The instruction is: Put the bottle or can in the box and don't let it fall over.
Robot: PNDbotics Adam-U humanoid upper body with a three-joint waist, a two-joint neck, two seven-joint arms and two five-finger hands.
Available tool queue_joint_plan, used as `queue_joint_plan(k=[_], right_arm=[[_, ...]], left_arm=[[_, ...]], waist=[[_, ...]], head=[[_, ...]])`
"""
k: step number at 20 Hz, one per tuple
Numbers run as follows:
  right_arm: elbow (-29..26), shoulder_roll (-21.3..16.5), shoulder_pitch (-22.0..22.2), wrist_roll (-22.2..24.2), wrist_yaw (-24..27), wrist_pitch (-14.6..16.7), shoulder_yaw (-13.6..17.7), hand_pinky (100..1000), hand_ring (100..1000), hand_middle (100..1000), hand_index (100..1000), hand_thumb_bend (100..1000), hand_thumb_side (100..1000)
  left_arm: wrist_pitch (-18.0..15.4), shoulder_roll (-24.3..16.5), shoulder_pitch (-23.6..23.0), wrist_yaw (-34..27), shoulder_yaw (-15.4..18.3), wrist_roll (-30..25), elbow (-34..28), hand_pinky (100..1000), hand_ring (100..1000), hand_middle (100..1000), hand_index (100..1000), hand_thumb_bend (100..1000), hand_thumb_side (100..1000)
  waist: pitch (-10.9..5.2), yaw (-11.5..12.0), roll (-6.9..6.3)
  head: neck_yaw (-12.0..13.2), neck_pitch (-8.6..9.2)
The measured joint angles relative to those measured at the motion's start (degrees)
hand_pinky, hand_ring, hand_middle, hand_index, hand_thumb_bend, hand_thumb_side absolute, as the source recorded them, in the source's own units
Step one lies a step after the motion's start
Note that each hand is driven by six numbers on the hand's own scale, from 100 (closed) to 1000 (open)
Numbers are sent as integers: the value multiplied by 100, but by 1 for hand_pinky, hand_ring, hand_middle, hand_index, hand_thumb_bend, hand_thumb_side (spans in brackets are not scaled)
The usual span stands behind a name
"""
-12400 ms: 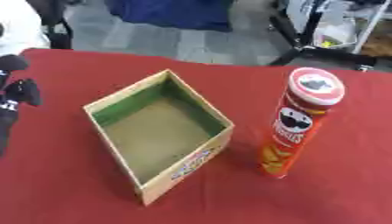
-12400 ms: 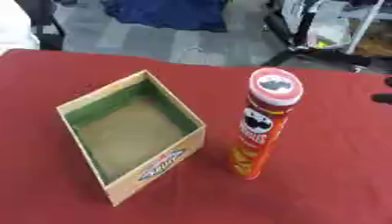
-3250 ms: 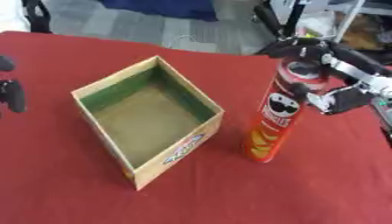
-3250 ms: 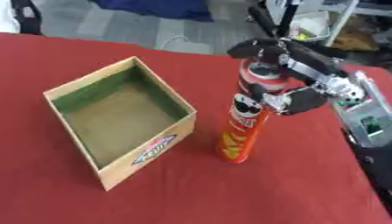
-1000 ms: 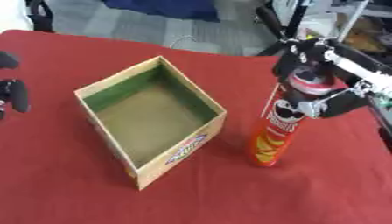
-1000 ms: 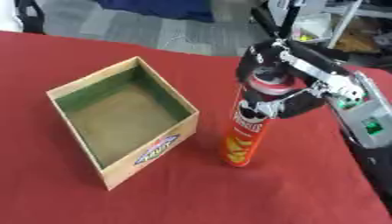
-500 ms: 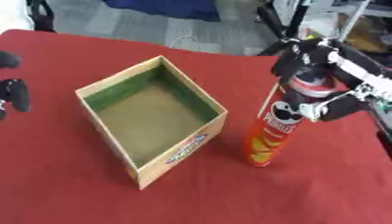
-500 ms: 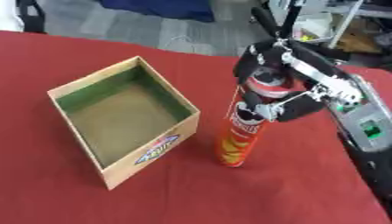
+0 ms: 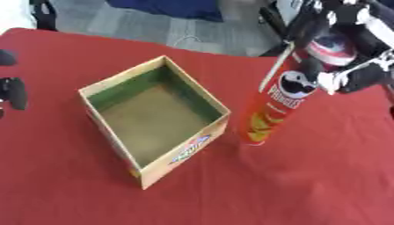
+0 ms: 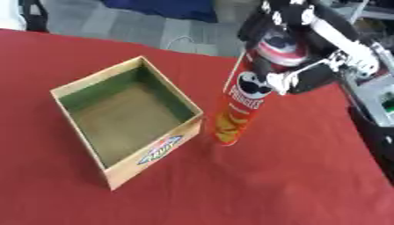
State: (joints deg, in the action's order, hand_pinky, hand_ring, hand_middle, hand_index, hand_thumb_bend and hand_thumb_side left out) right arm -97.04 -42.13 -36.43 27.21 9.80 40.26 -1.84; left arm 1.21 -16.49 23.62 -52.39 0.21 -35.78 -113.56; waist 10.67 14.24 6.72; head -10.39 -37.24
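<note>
Left robot hand (image 9: 14, 92): we see only dark parts at the left edge; we cannot tell its state.
Box (image 9: 154, 115): open cardboard, green inner walls, empty, on the worktop.
Can (image 10: 242, 97): tall red crisp tube just right of the box, tilted, its base off the cloth.
Handling: we judge it light, stiff, smooth and top-heavy; the upper body is the place to hold.
Right robot hand (image 10: 296, 41): fingers curled round the can's top.
Worktop (image 9: 308, 184): red cloth, flat, with free room around.
Room: grey floor beyond.
</note>
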Motion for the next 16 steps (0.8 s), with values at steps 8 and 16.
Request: queue_joint_plan(k=[8,16], right_arm=[[154,-244,-614,-19,496,19,0,113,361,385,425,300,100],[381,-163,-976,-107,494,107,-196,115,363,387,426,302,100]], left_arm=[[62,124,176,-160,-2,210,0,577,810,820,821,108,675],[-295,332,464,-508,4,1140,0,681,899,893,842,264,725]], waist=[[-6,212,99],[-6,496,212]], head=[[-298,-50],[-714,-147]])
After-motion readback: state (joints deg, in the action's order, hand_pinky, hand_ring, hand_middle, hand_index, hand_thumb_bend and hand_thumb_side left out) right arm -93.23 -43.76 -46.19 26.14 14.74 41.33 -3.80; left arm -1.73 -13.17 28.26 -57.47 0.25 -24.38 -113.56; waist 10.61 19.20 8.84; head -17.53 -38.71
